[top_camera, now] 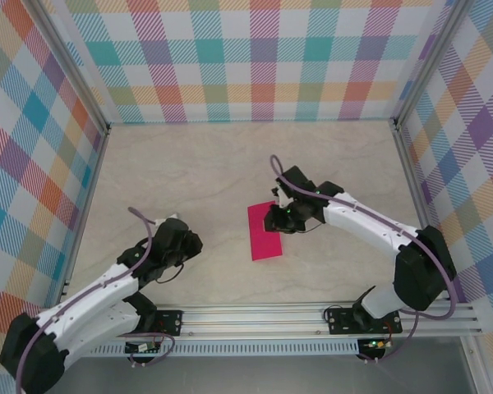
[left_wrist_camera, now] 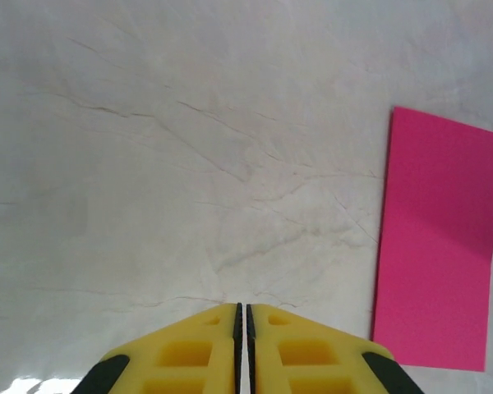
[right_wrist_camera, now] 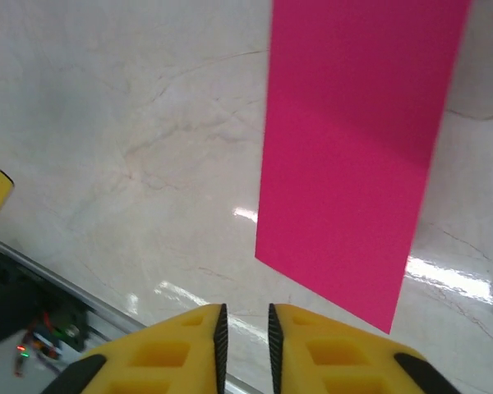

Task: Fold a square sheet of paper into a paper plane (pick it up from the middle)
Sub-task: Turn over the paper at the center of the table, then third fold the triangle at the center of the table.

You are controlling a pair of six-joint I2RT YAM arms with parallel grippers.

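Fingers (left_wrist_camera: 189, 357) of both grippers (left_wrist_camera: 241, 324) (right_wrist_camera: 246, 324) near-closed, empty

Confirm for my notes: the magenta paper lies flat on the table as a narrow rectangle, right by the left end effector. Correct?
No: the magenta paper lies by the right end effector, as the top external view shows; otherwise flat on the table, a narrow rectangle.

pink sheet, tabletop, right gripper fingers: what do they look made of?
sheet: thin paper, matte magenta, lying flat with crisp straight edges.
tabletop: smooth, pale and marble-veined, with glare spots in the right wrist view; glossy laminate or stone, hard to tell which.
fingers of the right gripper: yellow moulded plastic with recessed pockets; black inner pads, possibly rubber.
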